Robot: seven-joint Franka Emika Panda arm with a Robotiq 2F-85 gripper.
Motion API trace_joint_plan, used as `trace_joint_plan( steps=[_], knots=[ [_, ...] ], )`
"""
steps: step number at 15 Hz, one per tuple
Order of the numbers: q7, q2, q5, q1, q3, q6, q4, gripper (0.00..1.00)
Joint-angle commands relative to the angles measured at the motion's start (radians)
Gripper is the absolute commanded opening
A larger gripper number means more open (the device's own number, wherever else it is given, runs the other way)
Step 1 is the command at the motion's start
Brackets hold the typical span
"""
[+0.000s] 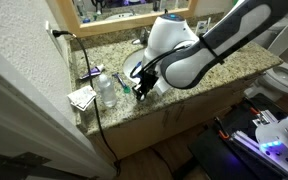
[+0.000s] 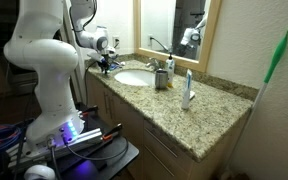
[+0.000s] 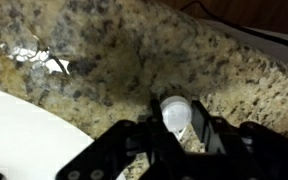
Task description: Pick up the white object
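Observation:
In the wrist view a small round white object (image 3: 173,116) stands on the speckled granite counter (image 3: 114,50), just beyond the white sink rim (image 3: 24,125). My gripper (image 3: 175,108) has its two black fingers pressed against the object's sides, one on the left and one (image 3: 200,112) on the right. In both exterior views the gripper (image 1: 141,90) (image 2: 106,65) reaches down onto the counter beside the sink (image 2: 134,77). The white object itself is mostly hidden by the gripper there.
A clear bottle (image 1: 106,90), a flat packet (image 1: 82,97) and a black cable (image 1: 92,110) lie near the counter's end by the wall. A cup (image 2: 161,78), an upright white item (image 2: 187,92) and the faucet (image 2: 156,45) stand past the sink. Shiny reflections (image 3: 44,55) lie on the granite.

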Motion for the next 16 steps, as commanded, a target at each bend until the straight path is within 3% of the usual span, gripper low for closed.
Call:
trace_joint_plan(
  steps=[1,7,8,15,16],
  knots=[
    [0.032,-0.016,-0.029,0.014,-0.016,-0.059,-0.007,0.6],
    [0.056,-0.018,-0.054,0.023,-0.02,-0.08,-0.004,0.99],
    [0.063,-0.025,-0.063,0.026,-0.024,-0.083,-0.006,1.0],
    [0.092,-0.042,-0.095,0.029,-0.019,-0.054,0.0,1.0],
    [0.086,-0.04,-0.092,0.026,-0.017,-0.057,0.001,0.75]
  ],
)
